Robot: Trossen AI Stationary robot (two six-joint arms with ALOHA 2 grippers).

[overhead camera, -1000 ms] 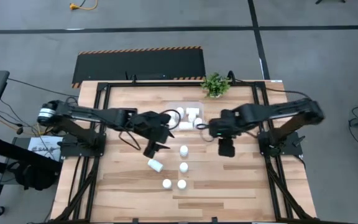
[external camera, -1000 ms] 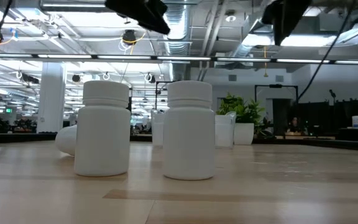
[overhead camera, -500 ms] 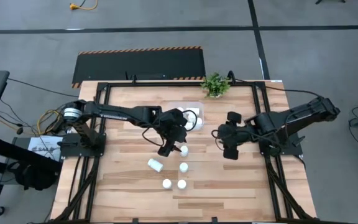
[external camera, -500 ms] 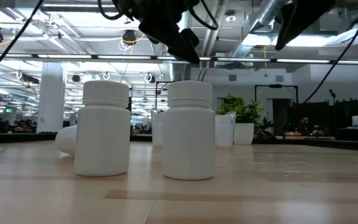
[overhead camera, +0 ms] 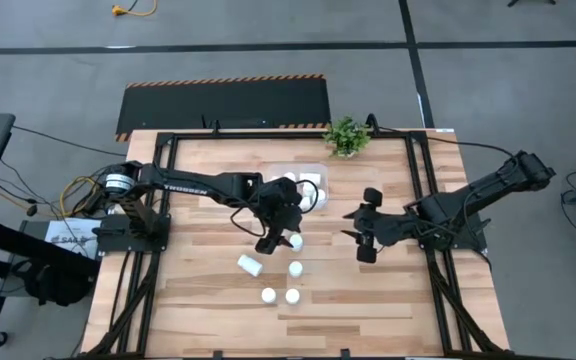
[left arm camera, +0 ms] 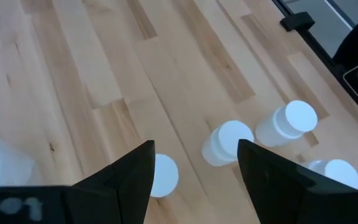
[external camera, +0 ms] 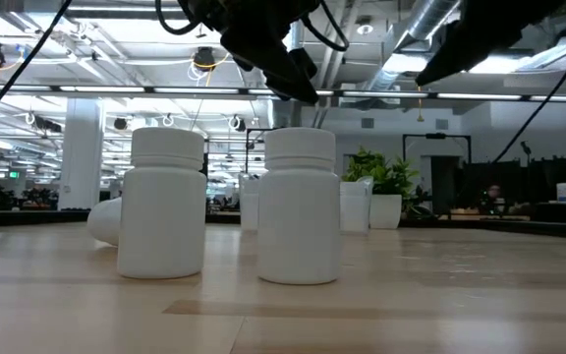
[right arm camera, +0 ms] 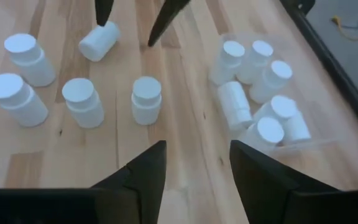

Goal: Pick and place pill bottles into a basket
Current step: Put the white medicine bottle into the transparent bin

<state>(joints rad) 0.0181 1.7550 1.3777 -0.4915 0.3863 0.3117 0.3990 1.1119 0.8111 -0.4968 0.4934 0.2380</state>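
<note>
White pill bottles number five loose on the wooden tabletop: four upright, one tipped on its side. About six more lie in the clear basket near the potted plant. Left claw hangs open and empty just over the upright bottle nearest the basket. Right claw hovers apart from the bottles, fingers parted, holding nothing.
</note>
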